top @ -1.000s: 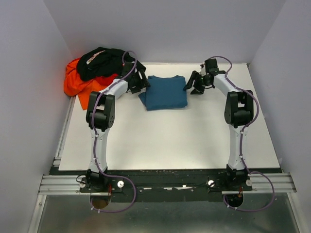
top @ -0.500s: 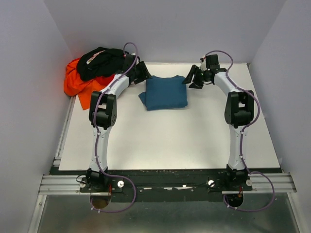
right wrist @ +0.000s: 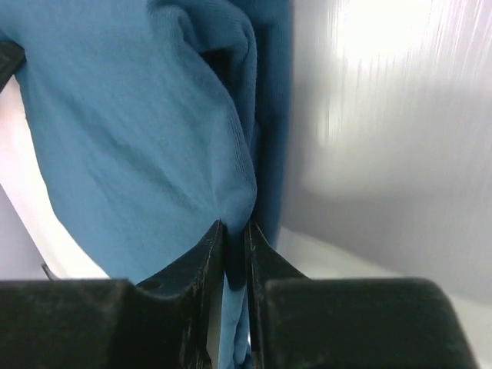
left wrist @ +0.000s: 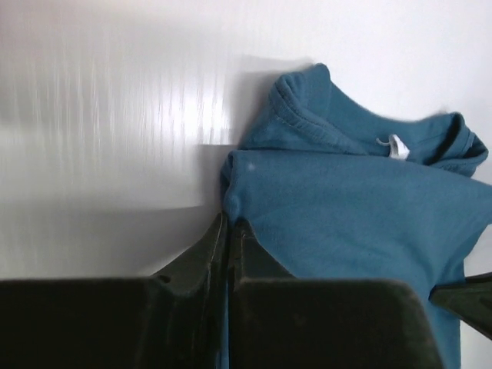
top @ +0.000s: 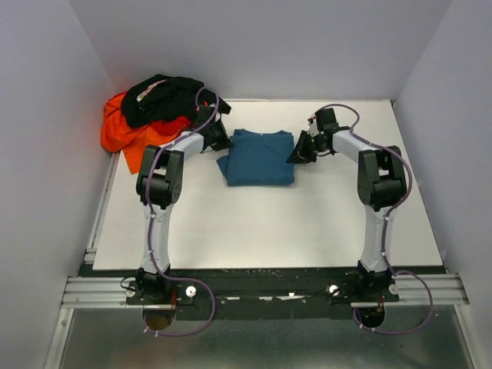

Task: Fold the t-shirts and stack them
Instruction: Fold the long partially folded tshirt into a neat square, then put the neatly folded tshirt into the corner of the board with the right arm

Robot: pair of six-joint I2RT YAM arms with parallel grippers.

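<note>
A folded teal-blue t-shirt [top: 258, 157] lies at the back middle of the white table. My left gripper [top: 221, 141] is shut on its left edge; in the left wrist view the blue cloth [left wrist: 346, 207] runs into the closed left gripper [left wrist: 230, 226]. My right gripper [top: 298, 151] is shut on the shirt's right edge, and the right wrist view shows a pinch of blue cloth [right wrist: 138, 131] between the right gripper [right wrist: 234, 227] jaws. A black t-shirt [top: 165, 98] lies crumpled on an orange t-shirt [top: 123, 134] at the back left corner.
Grey walls [top: 46, 115] close in the table [top: 261, 223] on three sides. A metal rail [top: 261, 288] carries both arm bases along the near edge.
Both grippers came in from the sides of the blue shirt and closed on its left and right edges. The shirt has shifted slightly.
</note>
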